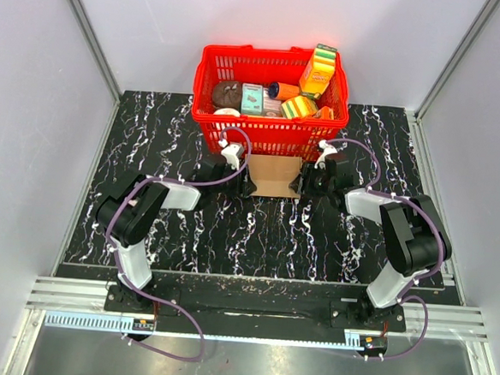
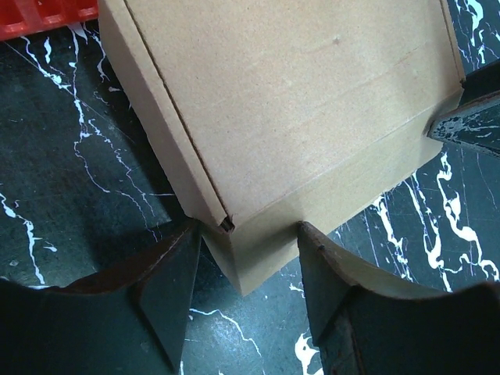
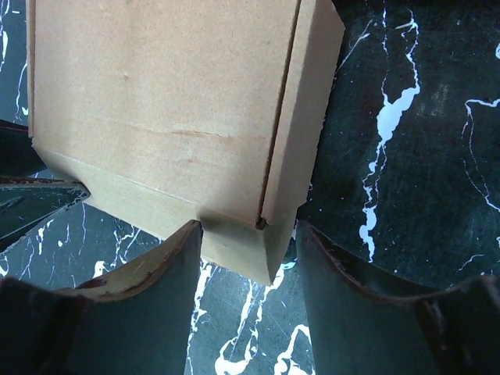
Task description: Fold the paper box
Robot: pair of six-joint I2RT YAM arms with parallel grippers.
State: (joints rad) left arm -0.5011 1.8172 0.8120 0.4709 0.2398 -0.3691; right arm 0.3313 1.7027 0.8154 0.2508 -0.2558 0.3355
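Observation:
The paper box (image 1: 275,174) is plain brown cardboard, folded into a slim flat carton that lies on the black marble table just in front of the red basket. My left gripper (image 1: 248,184) is at its left end. In the left wrist view the box's near corner (image 2: 234,250) sits between the jaws, but my left gripper (image 2: 248,234) is open around that corner. My right gripper (image 1: 305,183) is at the right end. There the box corner (image 3: 258,242) lies between the fingers of my right gripper (image 3: 250,230); the left finger touches the wall, the right finger stands apart.
The red basket (image 1: 271,136) with several colourful packages stands directly behind the box, almost touching it. Grey walls and metal rails enclose the table on three sides. Both arms' cables loop near the basket's front.

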